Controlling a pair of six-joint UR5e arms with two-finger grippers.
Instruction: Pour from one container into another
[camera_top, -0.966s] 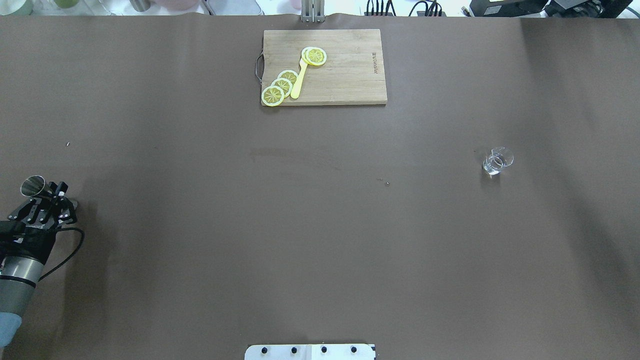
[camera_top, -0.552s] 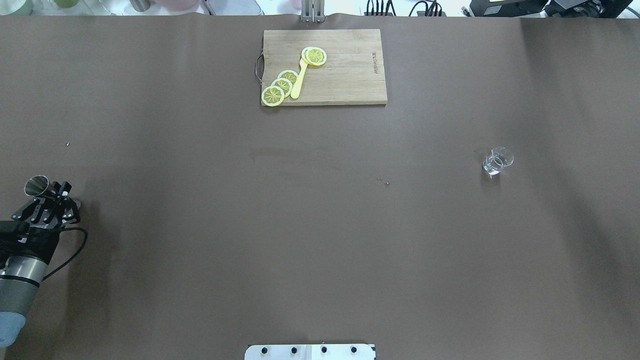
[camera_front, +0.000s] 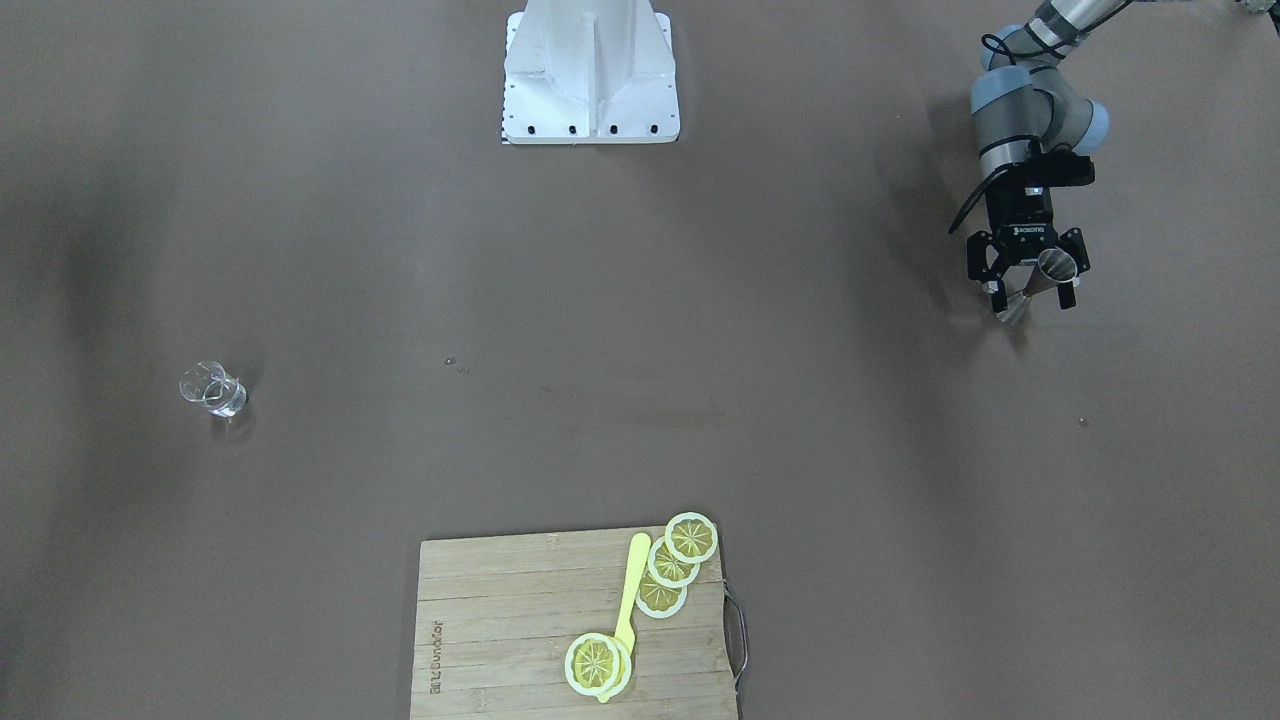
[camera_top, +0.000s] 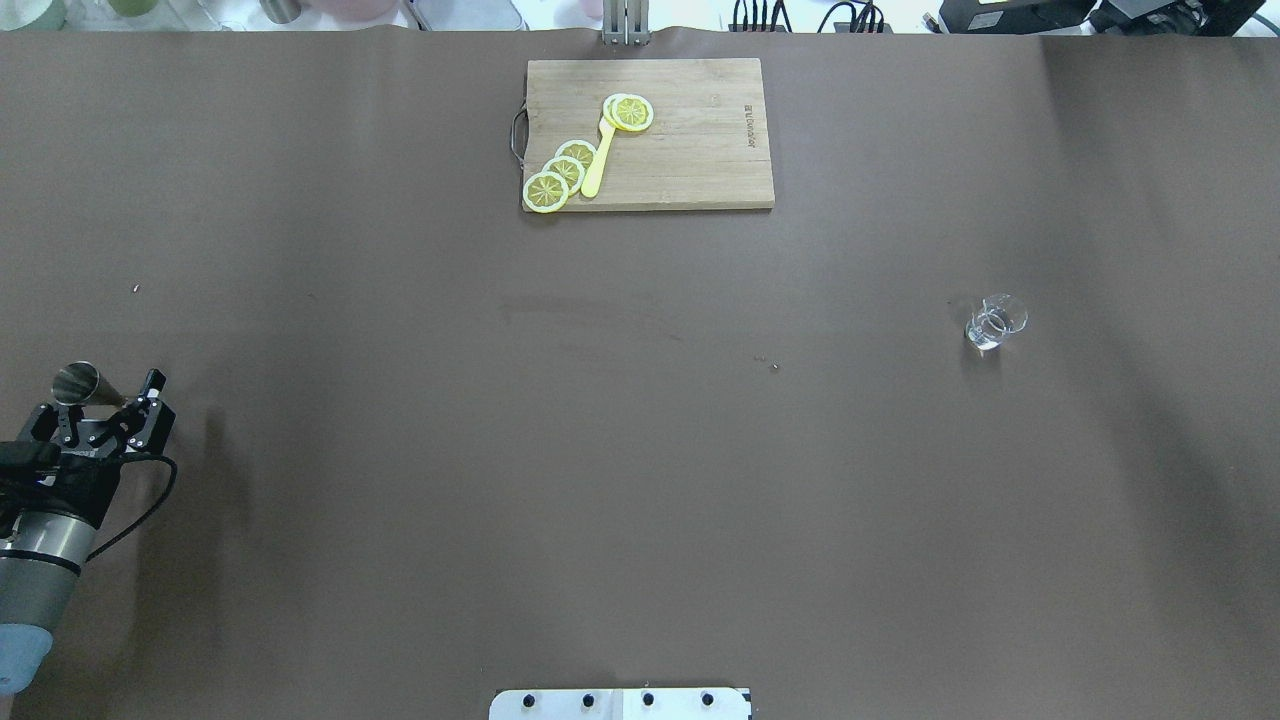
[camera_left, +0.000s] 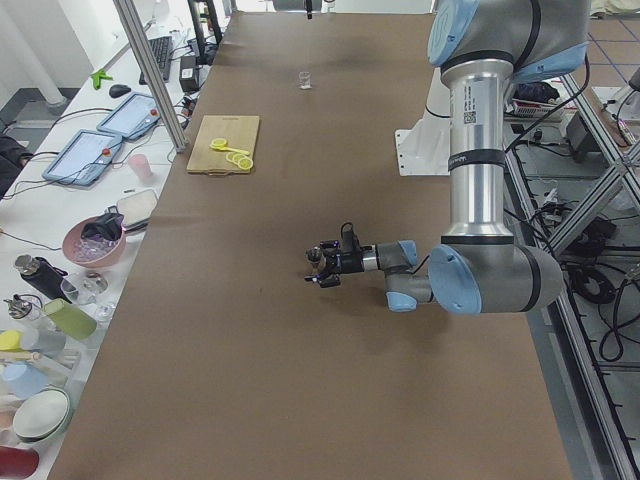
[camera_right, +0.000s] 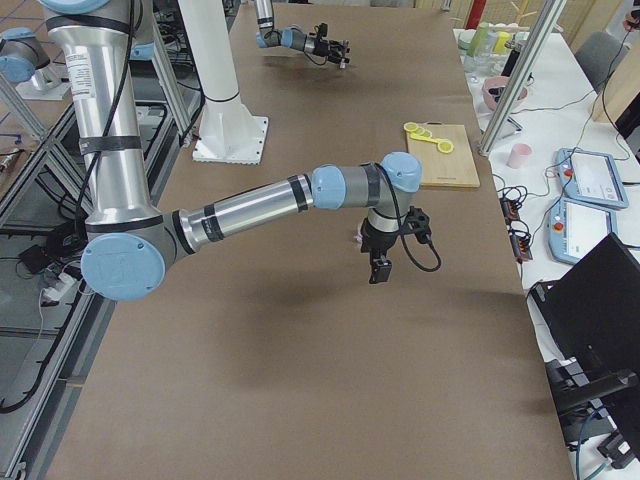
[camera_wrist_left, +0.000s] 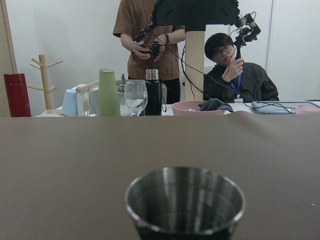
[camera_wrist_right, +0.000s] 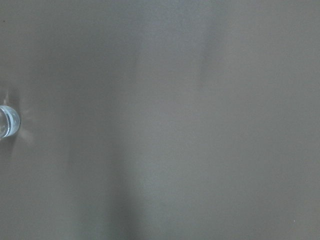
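Observation:
A small steel measuring cup (camera_top: 78, 385) (camera_front: 1050, 268) stands upright at the table's left end. My left gripper (camera_top: 100, 400) (camera_front: 1030, 290) lies level and open, its fingers straddling the cup; I cannot tell whether they touch it. The left wrist view shows the cup's rim (camera_wrist_left: 185, 200) close and centred. A small clear glass (camera_top: 995, 322) (camera_front: 212, 390) stands far off on the right side and shows at the left edge of the right wrist view (camera_wrist_right: 7, 122). My right gripper (camera_right: 380, 262) hangs high above the table; open or shut, I cannot tell.
A wooden cutting board (camera_top: 690, 150) with lemon slices (camera_top: 560, 172) and a yellow utensil (camera_top: 597, 165) lies at the far middle edge. The robot's white base plate (camera_front: 590, 70) sits at the near edge. Operators and drinkware stand beyond the table's far edge.
The left gripper's fingers spread wider around the steel cup. The cup's top shifted slightly toward the robot. The glass stayed put.

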